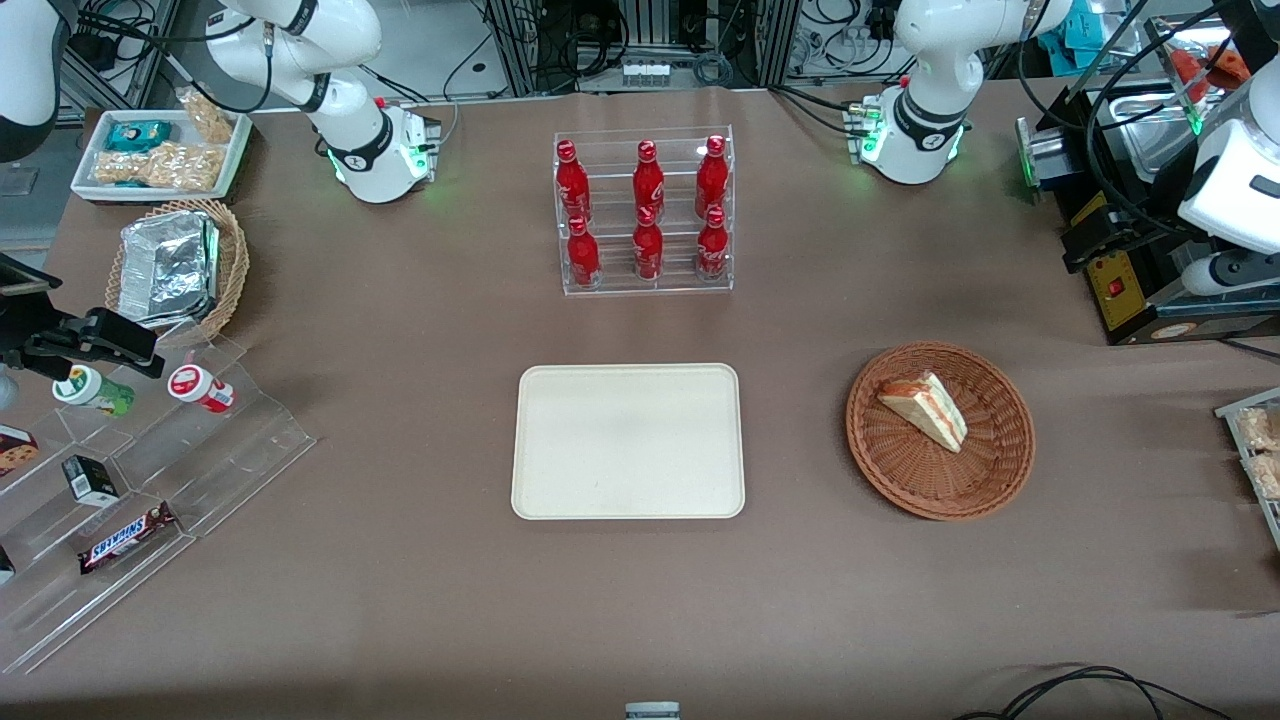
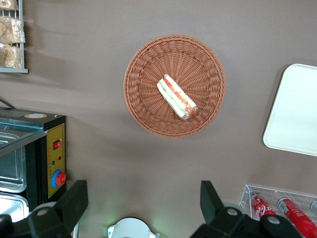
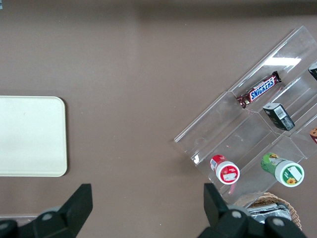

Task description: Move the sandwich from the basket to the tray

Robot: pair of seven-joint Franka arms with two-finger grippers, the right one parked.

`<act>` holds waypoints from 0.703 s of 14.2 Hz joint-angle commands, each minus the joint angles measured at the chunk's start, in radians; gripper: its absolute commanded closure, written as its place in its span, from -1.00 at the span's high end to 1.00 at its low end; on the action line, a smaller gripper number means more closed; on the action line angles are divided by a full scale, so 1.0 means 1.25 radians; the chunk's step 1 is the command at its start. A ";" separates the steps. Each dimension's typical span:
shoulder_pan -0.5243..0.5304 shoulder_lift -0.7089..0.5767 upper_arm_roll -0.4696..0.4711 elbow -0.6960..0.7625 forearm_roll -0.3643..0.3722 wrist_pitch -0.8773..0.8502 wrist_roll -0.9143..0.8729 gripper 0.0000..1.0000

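Note:
The sandwich (image 1: 926, 410) (image 2: 176, 97), a white bread wedge with orange-red and green filling, lies in the round reddish-brown wicker basket (image 1: 985, 470) (image 2: 143, 84). The cream-beige tray (image 1: 628, 440) (image 2: 296, 114) lies flat and bare beside the basket, toward the parked arm's end of the table. My gripper (image 2: 143, 194) (image 1: 1090, 245) hangs high above the table, farther from the front camera than the basket and next to a black box. Its fingers (image 2: 74, 198) stand wide open with nothing between them.
A black box with a yellow control panel (image 1: 1118, 288) (image 2: 55, 159) stands close to the gripper. A clear rack of red bottles (image 1: 645, 212) stands farther from the front camera than the tray. Wrapped snacks (image 1: 1260, 450) lie at the working arm's end.

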 commanded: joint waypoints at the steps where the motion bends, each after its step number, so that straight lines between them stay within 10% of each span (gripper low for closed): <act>1: 0.000 0.004 0.002 0.006 -0.010 0.001 -0.006 1.00; 10: 0.022 0.007 0.005 -0.037 -0.003 -0.044 -0.017 1.00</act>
